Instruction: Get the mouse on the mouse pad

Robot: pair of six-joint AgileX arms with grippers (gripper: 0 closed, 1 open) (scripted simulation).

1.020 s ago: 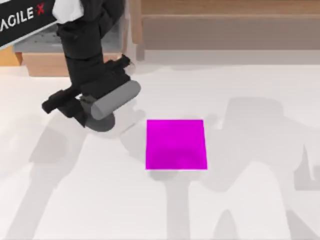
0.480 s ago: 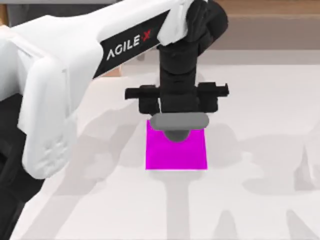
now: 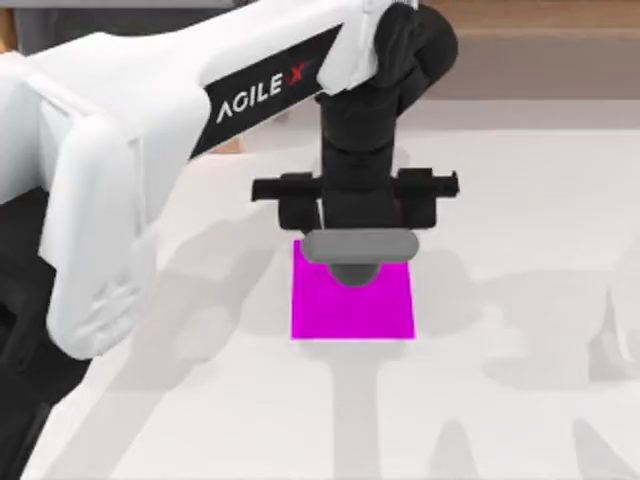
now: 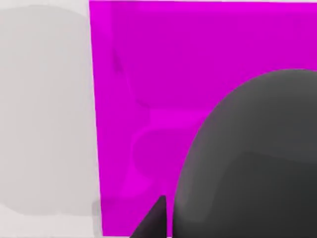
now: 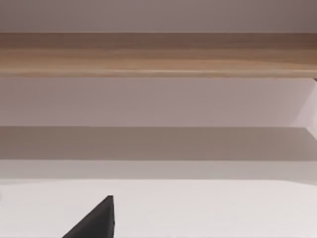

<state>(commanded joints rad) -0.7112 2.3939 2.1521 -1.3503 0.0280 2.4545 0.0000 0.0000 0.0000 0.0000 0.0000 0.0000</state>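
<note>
The mouse pad [image 3: 352,310] is a flat magenta square at the middle of the table. My left gripper [image 3: 353,262] hangs over the pad's far edge, shut on the mouse [image 3: 352,273], a dark grey rounded lump that peeks out under the wrist's light grey bar [image 3: 360,246]. In the left wrist view the mouse [image 4: 252,163] bulges large over the mouse pad [image 4: 163,74], with one dark fingertip [image 4: 154,220] beside it. How high the mouse is above the pad cannot be told. My right gripper [image 5: 96,223] is parked off to the side.
The left arm's white link [image 3: 120,150] stretches across the table's left half. A wooden shelf [image 5: 158,54] runs along the back wall. White tabletop [image 3: 520,400] lies open to the right of the pad and in front of it.
A second ago the left gripper held the mouse left of the pad. It has swung right over the pad's far edge and has barely moved in the last half second.
</note>
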